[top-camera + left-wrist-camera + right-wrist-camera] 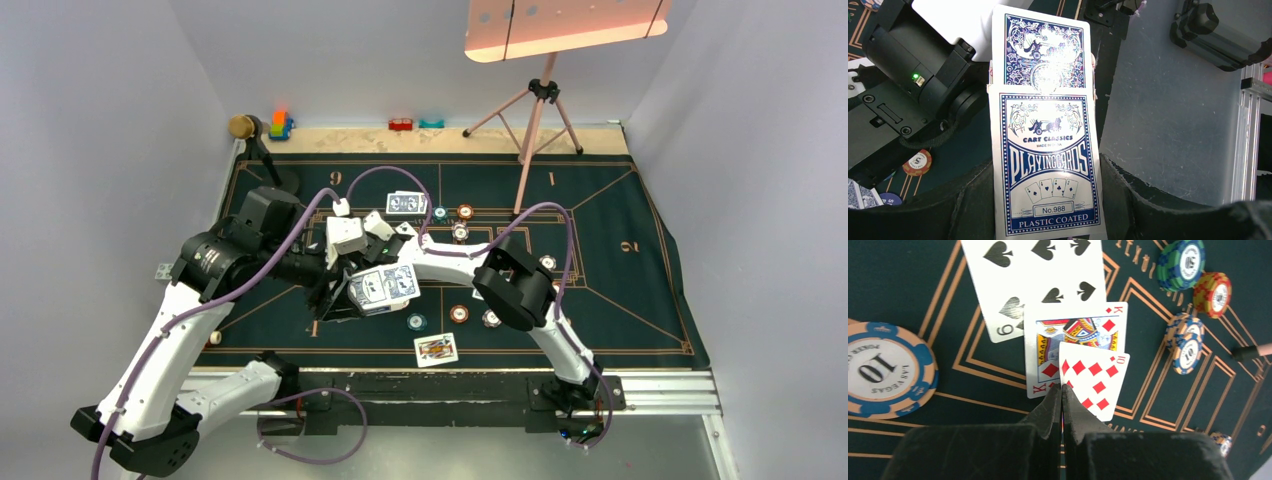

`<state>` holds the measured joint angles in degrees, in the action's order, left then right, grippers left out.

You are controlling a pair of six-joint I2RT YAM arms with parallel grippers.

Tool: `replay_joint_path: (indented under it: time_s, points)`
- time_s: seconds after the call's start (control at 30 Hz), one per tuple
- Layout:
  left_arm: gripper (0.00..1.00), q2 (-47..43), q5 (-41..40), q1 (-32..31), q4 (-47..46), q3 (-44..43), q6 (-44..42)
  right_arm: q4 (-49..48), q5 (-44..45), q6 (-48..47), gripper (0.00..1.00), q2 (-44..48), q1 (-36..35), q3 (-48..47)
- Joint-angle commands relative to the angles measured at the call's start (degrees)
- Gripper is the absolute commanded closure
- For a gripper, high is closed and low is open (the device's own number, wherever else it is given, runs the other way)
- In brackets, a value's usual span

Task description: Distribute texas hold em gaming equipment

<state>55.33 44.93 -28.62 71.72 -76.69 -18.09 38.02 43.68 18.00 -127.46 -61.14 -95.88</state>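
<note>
Right claw [1062, 389] is clenched on the near corner of the ten [1095, 380], face up over the mat [898, 285]. The ten overlaps the king [1075, 335] at its 12 o'clock, and the six [1033, 280] lies at 11. Left claw [1048, 205] clamps the box [1048, 160], with a card [1045, 50] poking out at 12. I judge the ten should slide toward 3 o'clock, flat and clear of the king, before release. It should also keep off the chip stacks [1182, 262] at 1 o'clock.
</note>
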Motion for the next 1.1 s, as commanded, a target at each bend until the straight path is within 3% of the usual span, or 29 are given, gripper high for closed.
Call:
replay_joint_path:
  time_s: [0.0,0.33,0.37,0.5,0.6,0.83,1.07]
  points:
    - [1.0,-0.5,1.4,0.4,-1.6,-2.0,0.0,-3.2,-4.3,2.2,1.0,1.3,-0.4,0.6]
    - [1.0,-0.5,1.0,0.3,-1.8,-1.6,0.1,-4.7,-13.7,2.0,0.85,1.9,-0.2,2.2]
    - [1.0,-0.4,1.0,0.4,-1.8,-1.6,0.0,-4.8,-14.4,2.1,0.81,2.1,-0.1,2.3]
    - [1.0,-0.4,0.7,0.3,-1.8,-1.9,0.1,-5.1,-16.9,2.8,0.51,3.0,0.4,2.3]
    - [1.0,-0.4,0.7,0.4,-1.6,-2.1,0.1,-5.7,-18.2,3.2,0.41,4.3,0.8,2.8]
    - [1.0,-0.5,0.7,0.3,-2.0,-1.9,0.1,-6.6,-22.4,4.7,0.37,7.6,2.1,4.0]
    - [1.0,-0.7,0.5,0.4,-1.8,-1.8,0.0,-9.6,-23.3,5.1,0.42,8.4,4.0,7.3]
